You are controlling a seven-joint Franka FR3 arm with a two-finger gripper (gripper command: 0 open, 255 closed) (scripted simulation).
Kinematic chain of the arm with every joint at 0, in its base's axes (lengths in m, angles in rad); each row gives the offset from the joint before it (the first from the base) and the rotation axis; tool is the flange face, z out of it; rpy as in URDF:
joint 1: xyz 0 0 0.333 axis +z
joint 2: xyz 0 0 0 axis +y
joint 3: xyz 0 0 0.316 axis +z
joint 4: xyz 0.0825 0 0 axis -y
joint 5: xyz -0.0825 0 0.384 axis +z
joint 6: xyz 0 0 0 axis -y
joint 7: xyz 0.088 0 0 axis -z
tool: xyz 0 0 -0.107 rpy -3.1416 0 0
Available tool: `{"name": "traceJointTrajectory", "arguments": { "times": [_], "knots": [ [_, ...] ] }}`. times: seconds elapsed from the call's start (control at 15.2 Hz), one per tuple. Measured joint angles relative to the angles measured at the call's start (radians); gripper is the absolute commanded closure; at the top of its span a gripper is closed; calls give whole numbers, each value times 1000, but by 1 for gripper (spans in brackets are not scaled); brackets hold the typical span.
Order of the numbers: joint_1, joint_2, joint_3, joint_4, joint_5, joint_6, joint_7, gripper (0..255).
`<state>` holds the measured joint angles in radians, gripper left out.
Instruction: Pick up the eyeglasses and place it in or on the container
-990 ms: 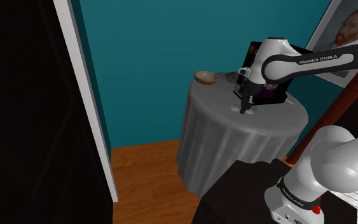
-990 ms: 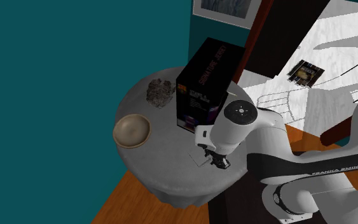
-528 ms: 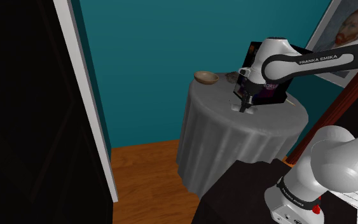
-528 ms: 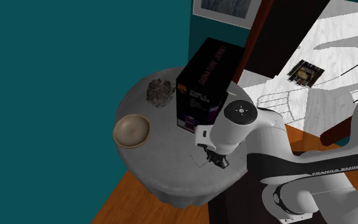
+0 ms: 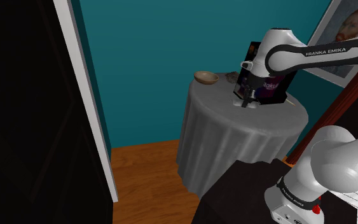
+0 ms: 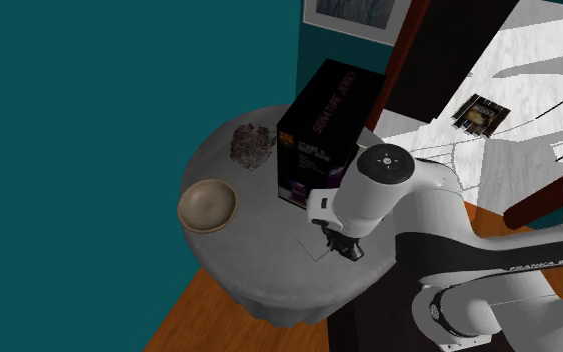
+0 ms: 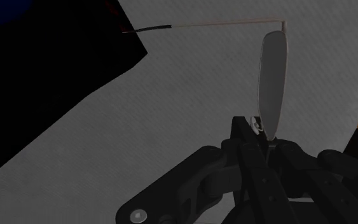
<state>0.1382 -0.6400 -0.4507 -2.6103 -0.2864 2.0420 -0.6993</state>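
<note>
Grasp step in hand: the tool [image 7: 260,132] is closed narrow on the glasses [image 7: 271,76], pinching them by the bridge, low at the tabletop [image 6: 259,238], right of centre in the shoulder view; the next move calls for a clean lift and a carry to the bowl [image 6: 207,205] at the second exterior view's left.

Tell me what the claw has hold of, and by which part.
The claw is shut on the eyeglasses, clasping them at the nose-pad end of one lens, near the bridge.
</note>
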Motion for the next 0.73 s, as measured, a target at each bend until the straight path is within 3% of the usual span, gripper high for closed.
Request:
{"name": "traceJointTrajectory", "arguments": {
  "times": [0.73],
  "knots": [
    [7,-34,36,124,26,-158,-4,255]
  ]
}}
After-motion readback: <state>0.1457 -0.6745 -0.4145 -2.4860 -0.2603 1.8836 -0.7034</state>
